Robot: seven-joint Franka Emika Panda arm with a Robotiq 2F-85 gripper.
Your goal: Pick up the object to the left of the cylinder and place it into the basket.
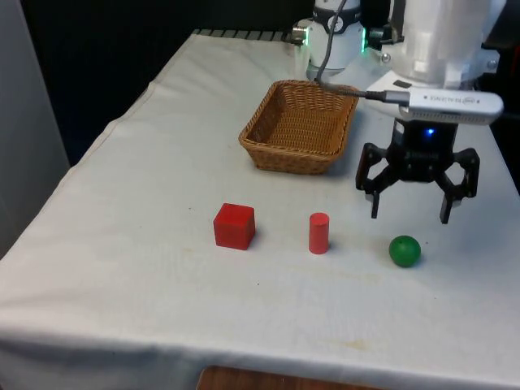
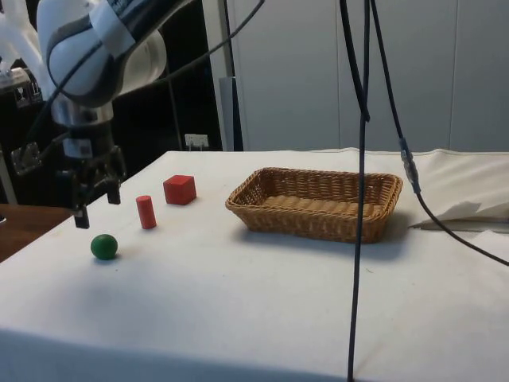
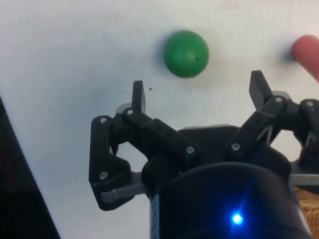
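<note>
You see a white cloth [image 1: 146,276] covering the table, dark curtains behind. Your gripper [image 1: 411,218] hangs spread wide, gripping nothing, the green ball [image 1: 404,250] at its 6 o'clock. No writing is readable.

No readable text, label, brand or number on any object. Faint dark lettering on white bar [image 1: 443,103] just above hand [image 1: 409,216], too small to read. No signs elsewhere near hand.
</note>
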